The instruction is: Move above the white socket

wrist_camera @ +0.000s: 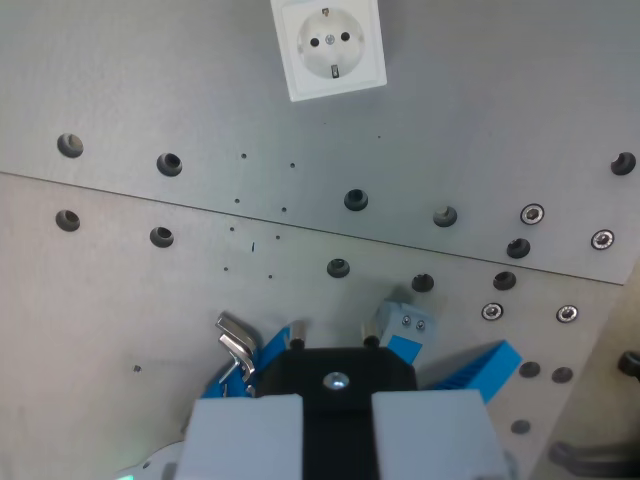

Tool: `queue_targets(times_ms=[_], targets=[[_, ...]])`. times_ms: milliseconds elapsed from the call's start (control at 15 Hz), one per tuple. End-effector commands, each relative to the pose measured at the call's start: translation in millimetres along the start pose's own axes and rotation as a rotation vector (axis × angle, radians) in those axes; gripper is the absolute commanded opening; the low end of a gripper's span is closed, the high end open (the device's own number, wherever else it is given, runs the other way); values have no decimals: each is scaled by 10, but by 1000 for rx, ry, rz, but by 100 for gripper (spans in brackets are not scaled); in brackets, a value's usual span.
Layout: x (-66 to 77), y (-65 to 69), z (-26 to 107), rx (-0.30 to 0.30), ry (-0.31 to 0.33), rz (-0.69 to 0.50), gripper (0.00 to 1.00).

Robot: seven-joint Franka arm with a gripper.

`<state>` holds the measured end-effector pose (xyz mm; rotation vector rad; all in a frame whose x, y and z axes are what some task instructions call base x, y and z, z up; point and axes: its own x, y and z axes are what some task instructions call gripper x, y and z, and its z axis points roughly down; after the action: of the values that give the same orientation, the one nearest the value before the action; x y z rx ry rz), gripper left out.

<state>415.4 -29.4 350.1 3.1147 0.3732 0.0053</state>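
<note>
My claw sits at the bottom centre of the frame, and from this angle I mostly see its black body with a shiny screw in the middle and two pale grey blocks either side below it. The fingertips are hidden behind the body and some blue parts, so I cannot tell how far the claw is open or whether it holds anything. Just to the left of the black body a small bent metal piece catches the light, and to the right a grey block with two small screws sits on a blue piece. Beyond that lies a grey metal plate — a seam runs across it from the middle left down toward the right edge, and dark holes are dotted along both sides of the seam. A few silver bolt heads show near the right edge. The white socket is at the top centre of the frame, slightly tilted, its upper edge cut off by the frame — well apart from the claw, with the seam and the rows of holes between them.
</note>
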Motion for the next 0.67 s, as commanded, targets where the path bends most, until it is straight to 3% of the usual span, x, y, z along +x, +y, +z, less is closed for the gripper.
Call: queue_targets(times_ms=[67,667], targets=[[-1,0,-1,0,0,0,0],[3,1,31,0,2,-7,0]])
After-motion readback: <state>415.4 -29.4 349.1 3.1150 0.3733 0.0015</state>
